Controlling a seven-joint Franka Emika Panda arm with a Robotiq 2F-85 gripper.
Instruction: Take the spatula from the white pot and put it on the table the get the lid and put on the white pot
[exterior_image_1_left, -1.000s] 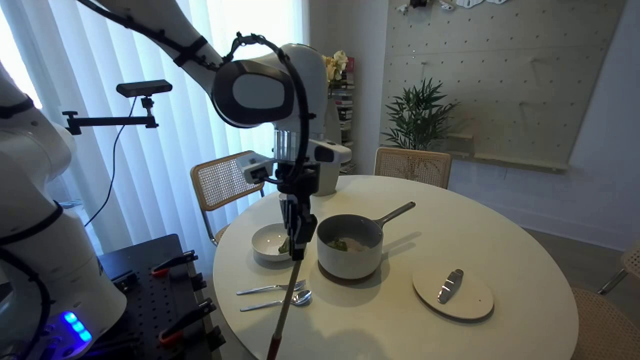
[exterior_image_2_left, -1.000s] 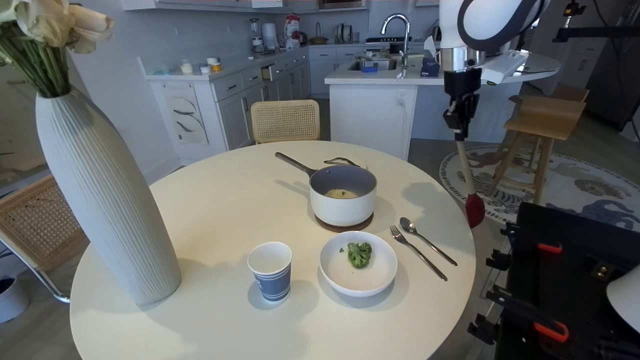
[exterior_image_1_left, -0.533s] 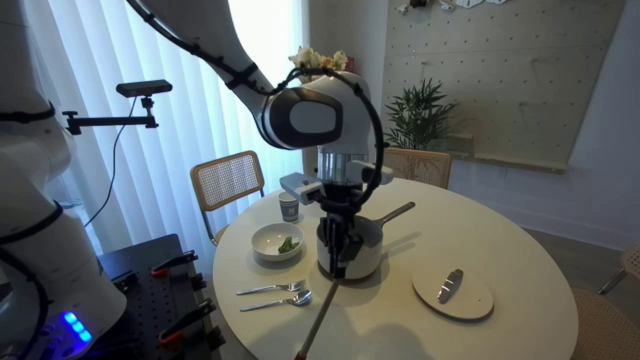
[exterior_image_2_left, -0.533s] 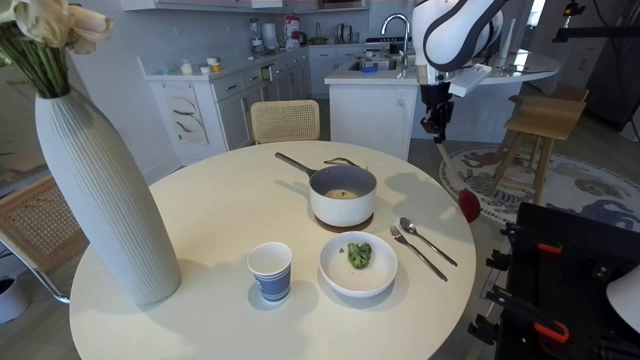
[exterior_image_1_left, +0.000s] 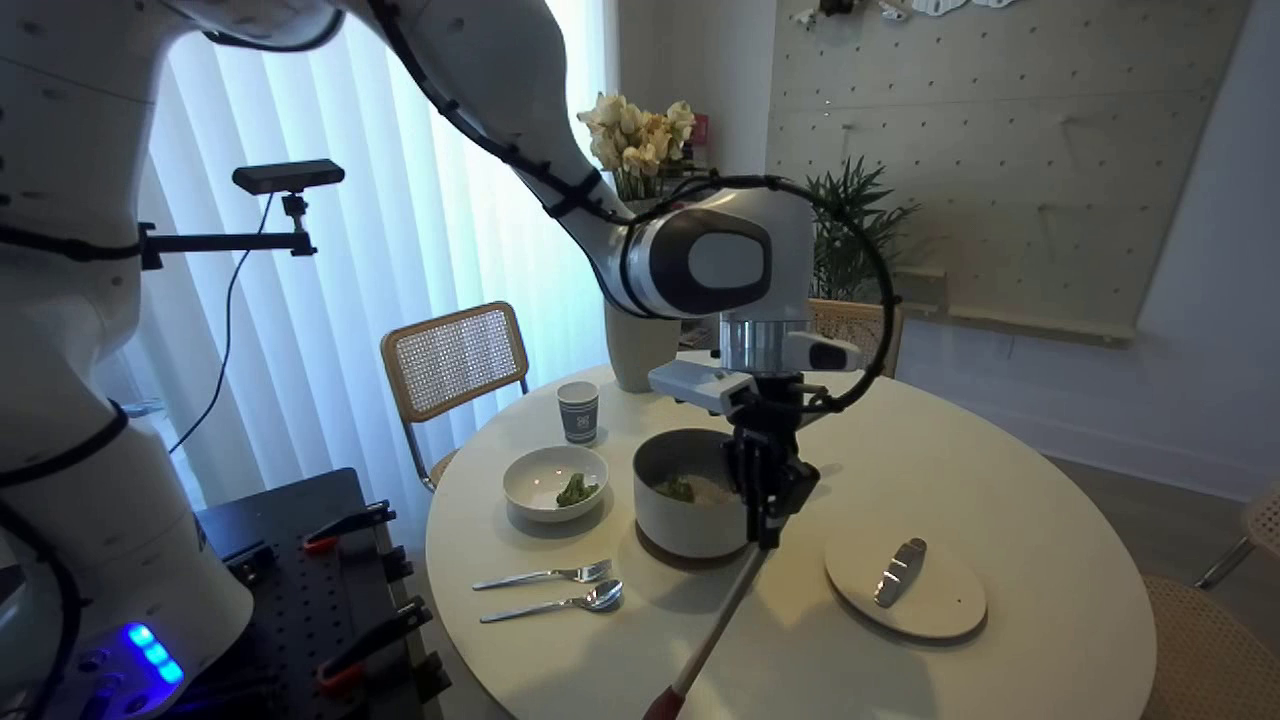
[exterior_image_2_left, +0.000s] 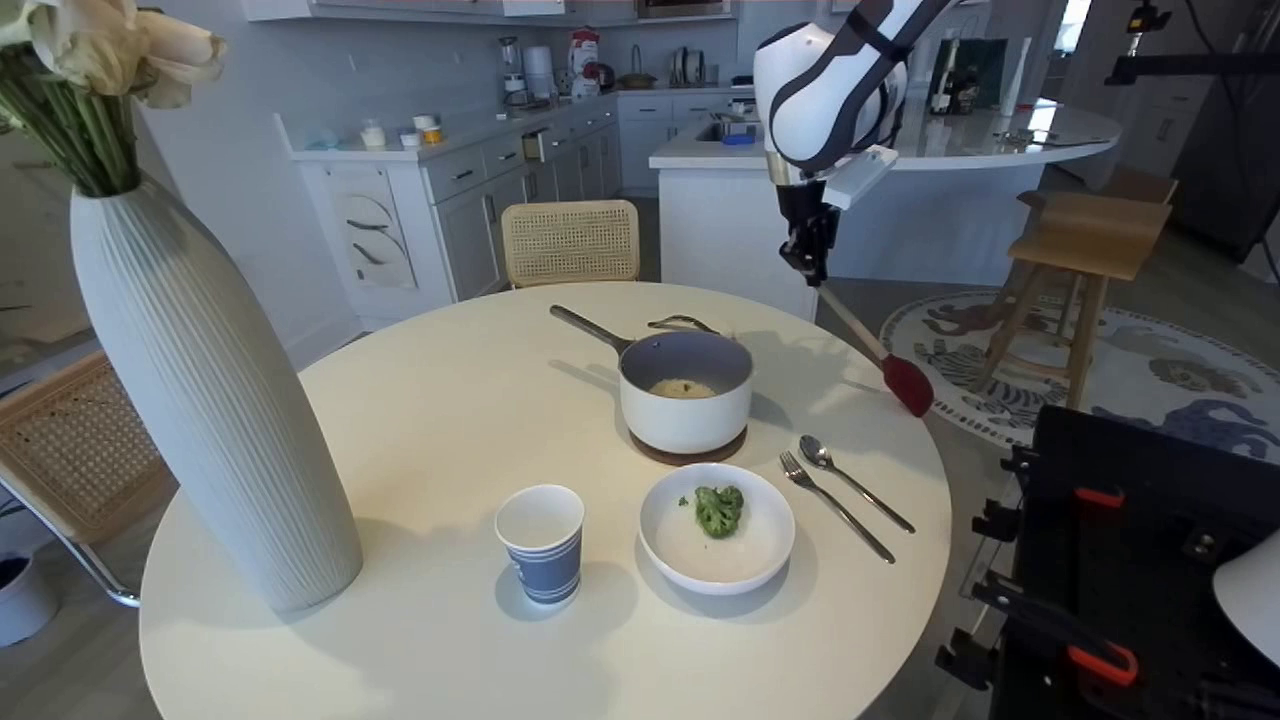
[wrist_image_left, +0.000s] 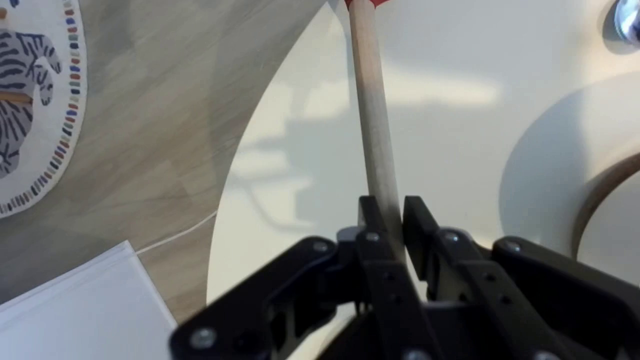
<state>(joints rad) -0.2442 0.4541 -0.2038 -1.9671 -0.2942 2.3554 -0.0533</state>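
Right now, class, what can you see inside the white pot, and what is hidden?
Inside the white pot lie pale food and a green clump, possibly broccoli. The pot's near side hides part of the inside in both exterior views; anything beneath the food is covered.

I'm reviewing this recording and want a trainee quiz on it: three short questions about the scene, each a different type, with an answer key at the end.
1. Multiple choice: what are the jaws shut on? (a) the fork (b) the spatula (c) the cup
2. True or false: the lid is off the white pot.
3. Fill in: the white bowl on the table holds a piece of ____.

Key: 1 b; 2 true; 3 broccoli.
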